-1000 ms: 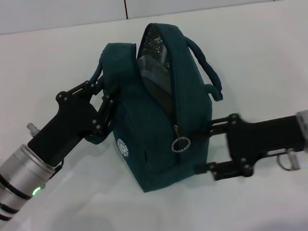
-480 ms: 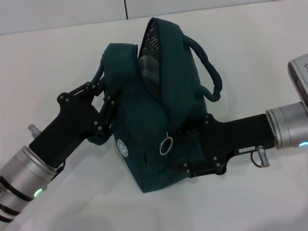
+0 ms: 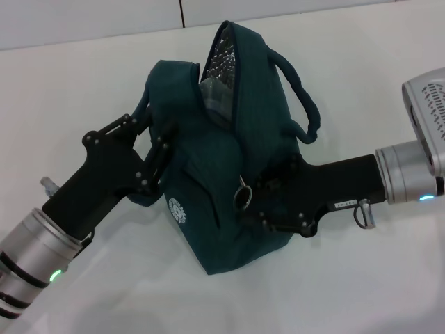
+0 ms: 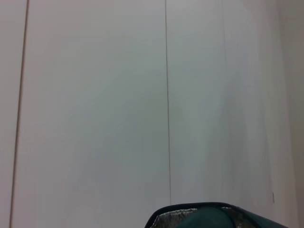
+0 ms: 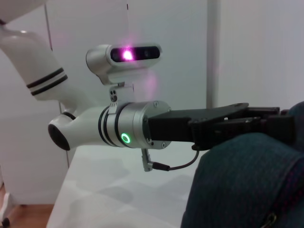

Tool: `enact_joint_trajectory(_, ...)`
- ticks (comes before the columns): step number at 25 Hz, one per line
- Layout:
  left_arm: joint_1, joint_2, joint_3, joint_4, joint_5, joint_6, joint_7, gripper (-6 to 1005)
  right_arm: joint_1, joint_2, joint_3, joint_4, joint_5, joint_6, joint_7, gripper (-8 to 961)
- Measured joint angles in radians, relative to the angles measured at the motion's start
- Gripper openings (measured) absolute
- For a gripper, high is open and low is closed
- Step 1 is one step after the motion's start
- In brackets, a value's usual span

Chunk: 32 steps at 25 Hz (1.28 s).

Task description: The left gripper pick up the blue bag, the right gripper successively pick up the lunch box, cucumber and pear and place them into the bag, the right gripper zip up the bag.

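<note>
Blue bag [image 3: 229, 174]: dark teal fabric, standing on the white desk [image 3: 361, 90] at the middle of the head view, leaning slightly, its far end rising highest. Zip is lying partly open along the top; the gap is showing silver foil lining [image 3: 222, 62] and something pale and glossy inside that cannot be identified. One padded loop handle [image 3: 300, 97] is arching free on the robot's right side of the bag; the other is running down toward the left claw. Ring pull [image 3: 242, 197] is hanging at the near end of the zip, on the bag's front face; a small white logo [image 3: 179, 211] is sitting low on the same face. Left claw [image 3: 154, 139]: black, on a black arm with silver cuff, reaching in from the lower left and angling upward; its fingers are closing on the fabric and handle base at the bag's left shoulder, gripping the bag. Right claw [image 3: 252, 198]: black, with a small white label on its body, on an arm extending nearly level from the right edge; its tips are pressing against the bag's front beside the ring pull, but whether they are pinching the pull cannot be told. Right wrist view: is showing the left arm [image 5: 142, 128] stretching level to the bag's teal fabric [image 5: 242, 180], a green light glowing on its cuff. Left wrist view: is showing only the bag's open rim [image 4: 199, 216] with foil beneath, against a pale wall.
</note>
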Motion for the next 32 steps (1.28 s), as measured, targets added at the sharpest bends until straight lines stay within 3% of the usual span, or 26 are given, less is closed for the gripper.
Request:
enact_joint_trajectory(6, 0.005, 0.001, -0.001, 0.024, -0.008, 0.003, 0.036, 360, -0.001, 0.0, 0.0, 0.0, 0.008, -0.004, -0.099, 235)
enact_joint_trajectory(11, 0.006, 0.003, -0.012, 0.039, -0.008, 0.033, 0.059, 476, -0.002, 0.001, 0.0, 0.005, 0.005, -0.016, -0.14, 82)
enact_joint_trajectory(14, 0.014, 0.005, -0.012, 0.04, -0.008, 0.076, 0.041, 546, -0.001, 0.0, 0.0, 0.01, 0.007, -0.026, -0.159, 58)
enact_joint_trajectory(22, 0.067, 0.01, -0.007, 0.029, 0.001, 0.247, -0.04, 542, 0.001, 0.001, 0.004, 0.011, 0.018, -0.045, -0.191, 17)
enact_joint_trajectory(24, 0.11, 0.012, -0.004, 0.013, 0.016, 0.301, -0.053, 541, 0.008, 0.001, 0.004, 0.009, 0.053, -0.046, -0.197, 17)
enact_joint_trajectory(32, 0.232, 0.005, -0.003, -0.038, 0.074, 0.291, -0.05, 537, 0.074, 0.006, 0.0, 0.01, 0.079, -0.044, -0.204, 17)
